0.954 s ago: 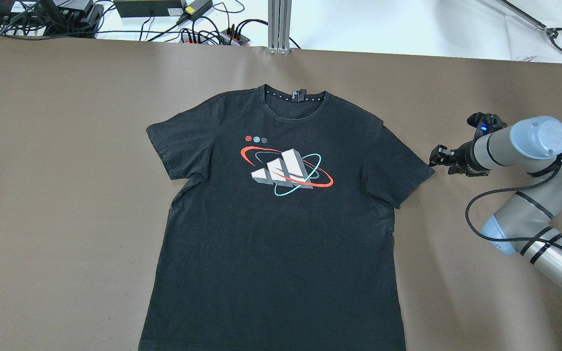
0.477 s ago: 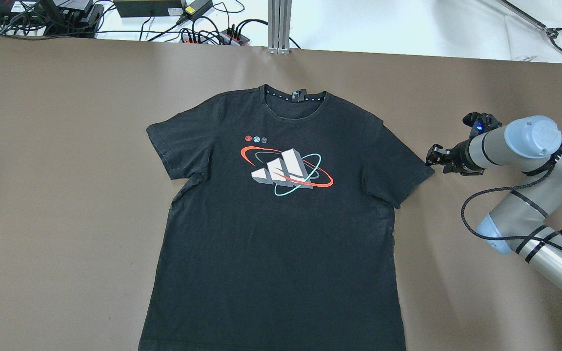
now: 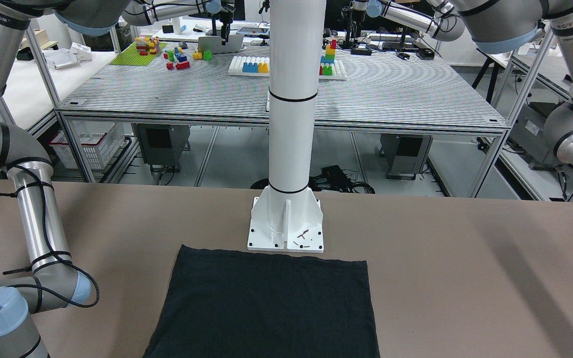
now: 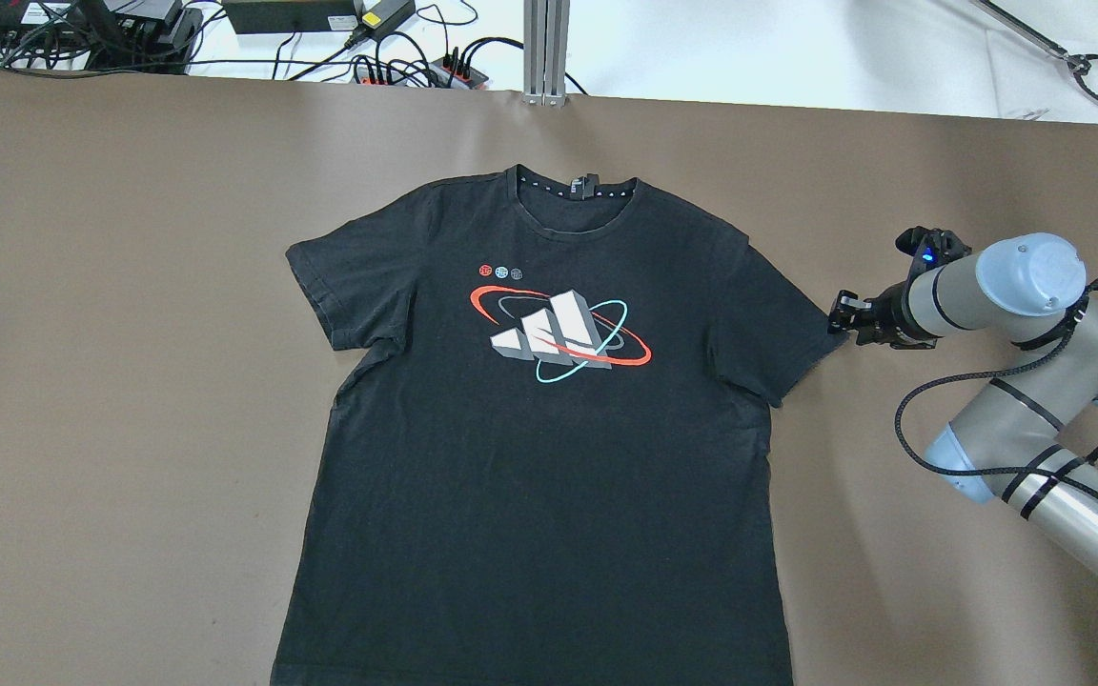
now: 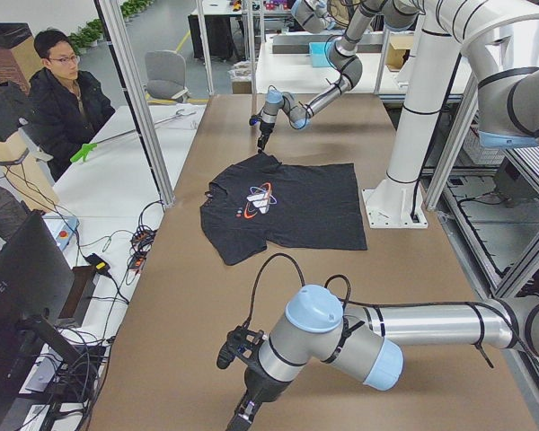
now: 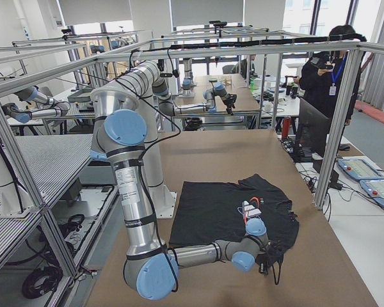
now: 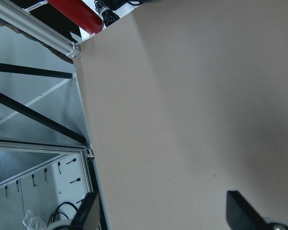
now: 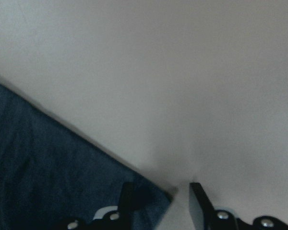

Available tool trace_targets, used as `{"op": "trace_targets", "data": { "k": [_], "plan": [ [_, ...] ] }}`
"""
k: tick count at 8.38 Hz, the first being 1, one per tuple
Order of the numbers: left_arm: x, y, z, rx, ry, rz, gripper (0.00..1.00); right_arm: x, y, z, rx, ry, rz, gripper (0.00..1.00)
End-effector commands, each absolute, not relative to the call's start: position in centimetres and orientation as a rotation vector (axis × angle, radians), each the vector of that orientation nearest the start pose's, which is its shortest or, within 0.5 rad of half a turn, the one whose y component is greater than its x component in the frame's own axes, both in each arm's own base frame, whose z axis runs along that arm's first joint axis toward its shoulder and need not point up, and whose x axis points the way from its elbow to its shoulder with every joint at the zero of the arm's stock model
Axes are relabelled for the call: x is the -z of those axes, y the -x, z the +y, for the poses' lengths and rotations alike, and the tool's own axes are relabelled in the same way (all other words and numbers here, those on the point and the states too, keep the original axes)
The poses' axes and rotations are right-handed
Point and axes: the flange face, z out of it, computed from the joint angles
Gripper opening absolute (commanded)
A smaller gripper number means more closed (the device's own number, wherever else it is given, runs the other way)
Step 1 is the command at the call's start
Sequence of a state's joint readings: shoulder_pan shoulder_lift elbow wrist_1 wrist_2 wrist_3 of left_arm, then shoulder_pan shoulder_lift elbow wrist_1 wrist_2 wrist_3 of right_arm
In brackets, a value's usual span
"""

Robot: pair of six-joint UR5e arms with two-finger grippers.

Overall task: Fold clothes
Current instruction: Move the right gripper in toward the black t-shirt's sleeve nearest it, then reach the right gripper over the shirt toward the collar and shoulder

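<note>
The right pincer (image 4: 839, 314) has slid in to the sleeve tip (image 4: 811, 333) of the black T-shirt (image 4: 549, 476), which lies flat on the bench (image 4: 111, 381). Its jaws stand open astride the hem, seemingly ready to grasp.

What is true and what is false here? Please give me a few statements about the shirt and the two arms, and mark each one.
1. The black T-shirt lies on the brown table with its print facing up. True.
2. The T-shirt is already folded in half. False: it is spread flat, with both sleeves out.
3. The right gripper is at the tip of one sleeve, fingers apart. True.
4. The left gripper holds the collar. False: it is open over bare table, away from the T-shirt.
</note>
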State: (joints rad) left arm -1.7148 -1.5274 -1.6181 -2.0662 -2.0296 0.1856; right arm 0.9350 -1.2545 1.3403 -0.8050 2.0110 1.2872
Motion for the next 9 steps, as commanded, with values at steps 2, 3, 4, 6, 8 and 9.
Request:
{"op": "trace_targets", "data": {
  "k": [2,3,4,6,8,9],
  "plan": [
    [-62.0,16.0,-48.2,-0.153,-0.551,0.364,0.93,-51.2,31.9,-58.1,-0.416,-0.140,-0.937,0.06],
    [-62.2,15.9,-48.0,-0.153,-0.546,0.365,0.93,-51.1,31.9,-58.1,-0.413,-0.142,-0.940,0.00],
    [-62.2,15.9,-48.0,-0.153,-0.546,0.365,0.93,-50.6,31.9,-58.0,-0.410,-0.142,-0.948,0.00],
    [-62.4,15.9,-47.8,-0.152,-0.542,0.366,0.93,-47.5,32.4,-58.6,-0.395,-0.167,-0.982,0.00],
    [-62.5,15.9,-47.7,-0.152,-0.542,0.366,0.93,-41.1,33.9,-60.7,-0.382,-0.174,-1.004,0.00],
    [-62.7,15.8,-47.4,-0.152,-0.538,0.369,0.93,-37.1,34.8,-61.8,-0.378,-0.184,-1.016,0.00]
  ]
}}
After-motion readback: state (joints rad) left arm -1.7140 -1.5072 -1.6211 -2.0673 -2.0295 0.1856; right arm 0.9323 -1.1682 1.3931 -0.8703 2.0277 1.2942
